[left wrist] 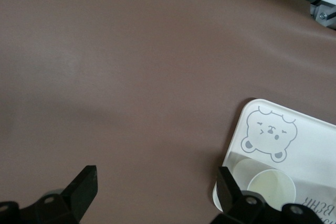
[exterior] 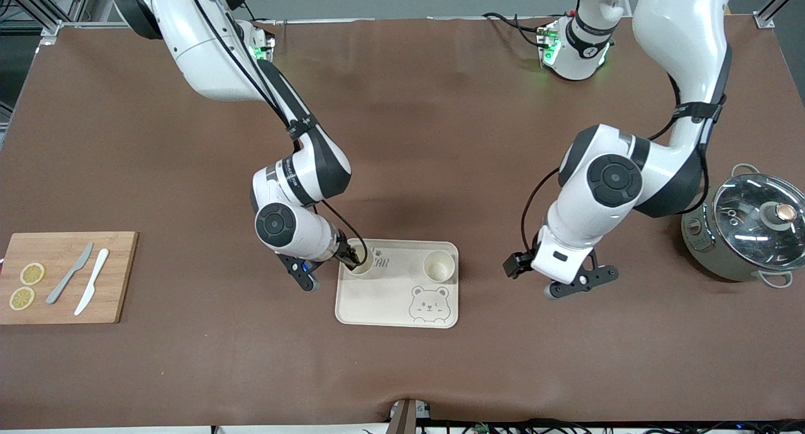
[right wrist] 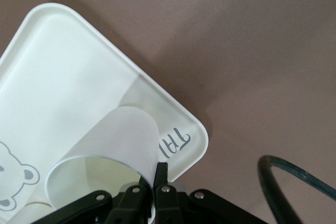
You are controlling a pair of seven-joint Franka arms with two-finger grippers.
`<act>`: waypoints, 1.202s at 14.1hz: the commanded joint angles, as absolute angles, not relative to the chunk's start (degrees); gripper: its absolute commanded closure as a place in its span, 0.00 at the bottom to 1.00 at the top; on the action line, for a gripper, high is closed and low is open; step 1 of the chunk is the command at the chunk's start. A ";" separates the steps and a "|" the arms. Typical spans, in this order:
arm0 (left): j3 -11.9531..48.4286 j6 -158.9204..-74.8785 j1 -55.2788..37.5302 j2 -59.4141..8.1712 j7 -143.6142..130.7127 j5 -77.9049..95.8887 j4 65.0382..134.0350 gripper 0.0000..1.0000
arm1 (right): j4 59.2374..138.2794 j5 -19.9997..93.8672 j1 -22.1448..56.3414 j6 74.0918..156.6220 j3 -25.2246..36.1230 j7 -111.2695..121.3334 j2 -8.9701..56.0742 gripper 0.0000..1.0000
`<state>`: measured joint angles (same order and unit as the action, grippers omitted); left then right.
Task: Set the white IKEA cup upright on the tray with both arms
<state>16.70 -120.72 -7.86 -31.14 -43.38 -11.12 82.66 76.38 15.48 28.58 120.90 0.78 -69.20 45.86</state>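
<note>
On the flat cream rectangular tray point(exterior: 390, 299), the right tool point(exterior: 354, 256) pinches a light, stiff white cup's point(right wrist: 113, 142) rim, best held there, while the left tool point(exterior: 582, 283) moves away released above the brown worktop point(exterior: 402, 138).

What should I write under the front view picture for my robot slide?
Right gripper holds a cup on the bear tray; left gripper moves away open beside it, another cup already upright.

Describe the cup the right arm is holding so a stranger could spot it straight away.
Find the cream tray with the bear drawing, mid-table. Two white cups stand on it, along its edge farther from the front camera. The one meant is the cup at the corner toward the right arm's end, with the right hand pinching its rim; the other cup stands free.
</note>
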 commanded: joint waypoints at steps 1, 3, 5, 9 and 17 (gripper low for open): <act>16.87 -118.57 -5.55 -27.87 -39.49 -12.48 83.94 0.00 | 74.44 16.43 28.83 120.85 1.14 -70.14 47.29 0.98; 16.61 -115.76 -4.58 -26.81 -35.35 -12.48 83.85 0.00 | 74.36 16.52 29.00 121.11 1.14 -70.40 47.90 0.83; 16.70 -113.83 -2.82 -25.50 -31.92 -12.48 83.94 0.00 | 74.36 16.26 29.27 121.20 1.14 -70.40 47.81 0.01; 16.70 -109.34 -0.27 -22.68 -25.77 -12.48 83.94 0.00 | 73.83 10.91 29.45 119.71 1.41 -69.44 46.32 0.00; 16.79 -103.28 7.99 -18.82 -8.81 -12.39 84.02 0.00 | 69.07 8.00 25.85 96.24 4.04 -69.17 34.91 0.00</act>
<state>16.39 -104.60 5.94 -21.56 -12.56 -11.19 82.67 66.94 8.81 27.94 98.52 4.11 -69.29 40.09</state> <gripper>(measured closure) 0.000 0.000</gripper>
